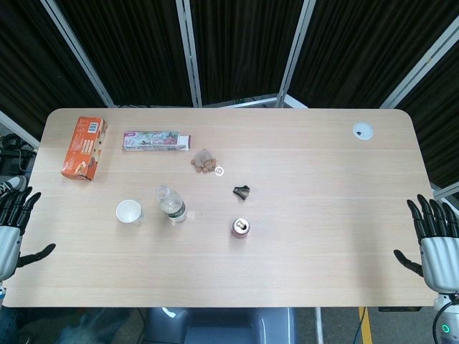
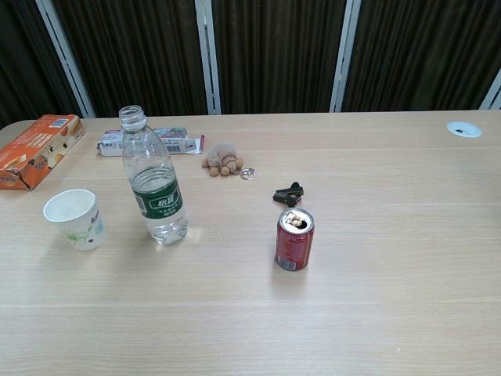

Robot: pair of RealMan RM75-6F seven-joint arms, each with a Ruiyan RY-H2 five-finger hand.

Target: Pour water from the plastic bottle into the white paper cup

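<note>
A clear plastic bottle (image 2: 154, 182) with a green label and no cap stands upright on the table; the head view shows the bottle (image 1: 171, 203) left of centre. Just to its left stands the white paper cup (image 2: 75, 218), upright and empty-looking, also seen from above as the cup (image 1: 130, 212). My left hand (image 1: 12, 223) hangs at the table's left edge, fingers spread, holding nothing. My right hand (image 1: 436, 238) is at the right edge, fingers spread and empty. Both hands are far from the bottle and cup. Neither hand shows in the chest view.
A red soda can (image 2: 294, 239) stands right of the bottle. A black clip (image 2: 288, 194), a small brown plush (image 2: 223, 159) with a ring, a flat packet (image 2: 153, 142) and an orange box (image 2: 37, 150) lie further back. A white disc (image 1: 363, 130) sits far right.
</note>
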